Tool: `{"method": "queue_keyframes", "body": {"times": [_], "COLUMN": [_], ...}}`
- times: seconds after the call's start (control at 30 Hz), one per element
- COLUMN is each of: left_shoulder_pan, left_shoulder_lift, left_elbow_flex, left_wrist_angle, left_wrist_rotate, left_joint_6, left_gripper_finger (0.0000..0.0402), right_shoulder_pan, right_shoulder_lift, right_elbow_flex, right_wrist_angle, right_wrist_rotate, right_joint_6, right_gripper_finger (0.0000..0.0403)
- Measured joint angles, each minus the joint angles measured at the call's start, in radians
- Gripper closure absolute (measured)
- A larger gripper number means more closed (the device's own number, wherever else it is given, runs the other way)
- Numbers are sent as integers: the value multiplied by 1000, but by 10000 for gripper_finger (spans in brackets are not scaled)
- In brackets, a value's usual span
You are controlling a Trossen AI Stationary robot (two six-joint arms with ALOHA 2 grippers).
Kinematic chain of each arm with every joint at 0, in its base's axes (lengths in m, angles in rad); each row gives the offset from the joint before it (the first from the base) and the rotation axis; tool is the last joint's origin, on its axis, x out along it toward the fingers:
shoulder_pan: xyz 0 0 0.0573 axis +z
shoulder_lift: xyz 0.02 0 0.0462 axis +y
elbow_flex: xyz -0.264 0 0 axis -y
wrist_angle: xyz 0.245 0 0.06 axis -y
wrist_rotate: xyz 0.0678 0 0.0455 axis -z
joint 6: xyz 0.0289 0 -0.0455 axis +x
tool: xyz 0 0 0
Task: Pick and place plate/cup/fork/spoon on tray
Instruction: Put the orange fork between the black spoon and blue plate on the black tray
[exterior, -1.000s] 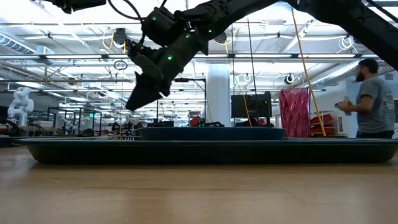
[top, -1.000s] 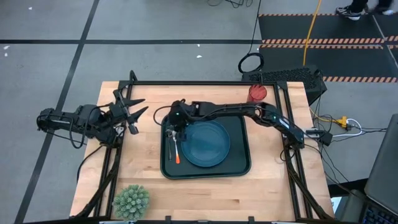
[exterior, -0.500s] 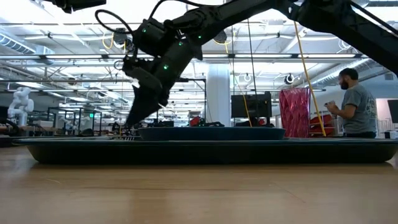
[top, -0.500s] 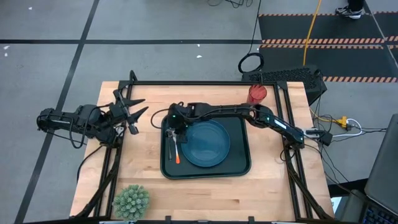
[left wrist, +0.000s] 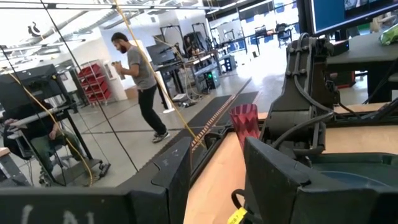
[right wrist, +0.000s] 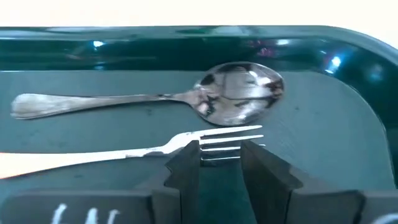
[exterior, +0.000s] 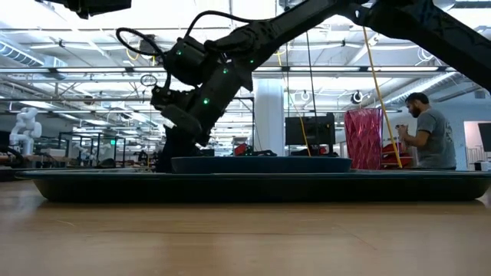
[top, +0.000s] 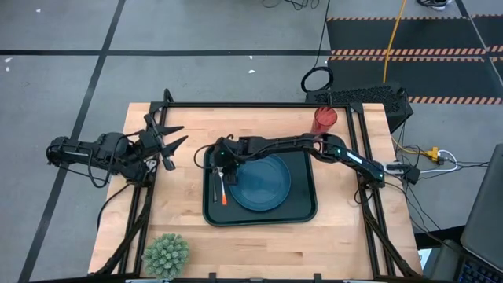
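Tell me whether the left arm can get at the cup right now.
Probably not. The left hand waits off the tray's left side, the cup stands at the table's far right corner, and the right arm stretches between them.

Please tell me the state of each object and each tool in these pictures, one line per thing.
tray: flat on table, holding plate, fork, spoon.
plate: flat on tray.
fork: lying on tray, tines between right tool's fingers.
spoon: lying beside fork.
cup: upright, off tray.
right tool: open.
left tool: open, away from tray.
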State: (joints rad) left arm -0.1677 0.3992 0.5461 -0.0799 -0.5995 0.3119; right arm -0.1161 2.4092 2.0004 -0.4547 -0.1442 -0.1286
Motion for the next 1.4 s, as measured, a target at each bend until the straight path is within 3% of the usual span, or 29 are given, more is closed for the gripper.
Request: {"method": "queue_keyframes", "body": {"times": [1.4], "left_shoulder_pan": [0], "left_shoulder_lift": [0], "left_elbow_flex": [0], "left_wrist_angle": [-3], "left_wrist_rotate": [-1], "left_joint_6": [-3], "left_gripper_finger": [250], "right_shoulder_pan": [-5], "right_shoulder_lift": [-14], "right_elbow_flex": [-2], "right_wrist_angle": [-6], "right_wrist_rotate": [91], "right_joint_6": [-52], "right_gripper_finger": [291]}}
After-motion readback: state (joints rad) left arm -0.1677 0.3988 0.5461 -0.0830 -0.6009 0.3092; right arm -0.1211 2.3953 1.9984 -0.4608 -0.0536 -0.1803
